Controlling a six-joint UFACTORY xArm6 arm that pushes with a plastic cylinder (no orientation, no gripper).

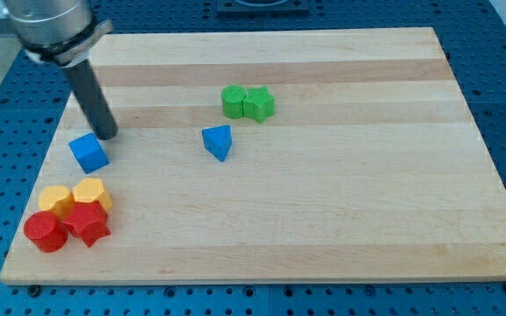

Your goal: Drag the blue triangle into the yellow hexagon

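Note:
The blue triangle [219,142] lies a little left of the board's middle. The yellow hexagon [89,193] sits at the lower left, in a cluster with other blocks. My tip [107,135] rests at the view's left, just above and to the right of a blue cube [88,153]. The tip is well to the left of the blue triangle and above the yellow hexagon.
A yellow round block [55,200], a red cylinder [44,232] and a red star-shaped block [87,224] crowd the yellow hexagon. Two green blocks [246,103] sit above the blue triangle. The wooden board [323,219] rests on a blue perforated table.

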